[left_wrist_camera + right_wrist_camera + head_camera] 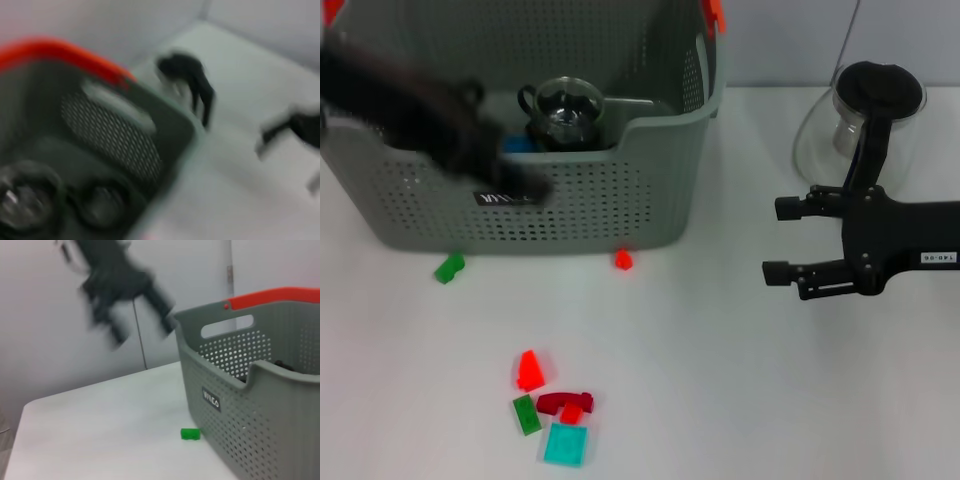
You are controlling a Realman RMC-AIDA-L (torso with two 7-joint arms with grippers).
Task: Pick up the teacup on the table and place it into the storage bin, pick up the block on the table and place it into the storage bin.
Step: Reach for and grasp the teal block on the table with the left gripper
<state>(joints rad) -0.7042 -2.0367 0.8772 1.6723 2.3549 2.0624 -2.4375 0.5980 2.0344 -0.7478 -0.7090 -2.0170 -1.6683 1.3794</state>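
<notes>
The storage bin (620, 205), a grey perforated basket with orange-red handle parts, stands at the back left. A glass teacup (565, 110) with a dark handle sits inside it, beside something blue (518, 145). My left gripper (525, 183) is a motion-blurred dark shape over the bin's front left wall, near the black label. Loose blocks lie on the table: a green block (449, 267) and a small red block (623, 260) just before the bin, and a cluster (550, 410) nearer me. My right gripper (780, 240) hangs open and empty at the right.
A glass pot with a black lid (870, 110) stands at the back right, behind my right arm. In the right wrist view the bin (240, 405) and the green block (190, 434) show, with the blurred left arm (115, 285) above.
</notes>
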